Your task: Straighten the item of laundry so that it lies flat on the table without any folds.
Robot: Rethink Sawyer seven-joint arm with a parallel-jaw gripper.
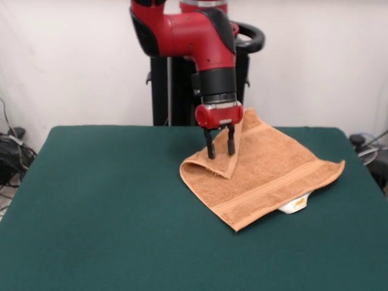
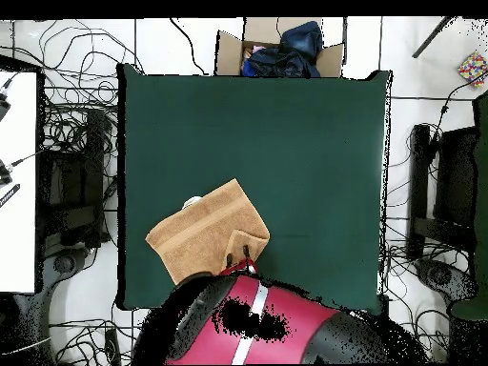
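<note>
On your green table (image 1: 109,206), the towel (image 1: 273,176) lies folded under the end effector (image 1: 220,147), whose 2 fingers stand spread.

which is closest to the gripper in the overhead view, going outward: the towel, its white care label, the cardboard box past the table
1. The towel: right at the gripper, whose tips sit at the towel's edge nearest the robot.
2. The white care label: poking out at the towel's far edge, up and left of the gripper.
3. The cardboard box: beyond the table's far edge, at the picture's top.
</note>
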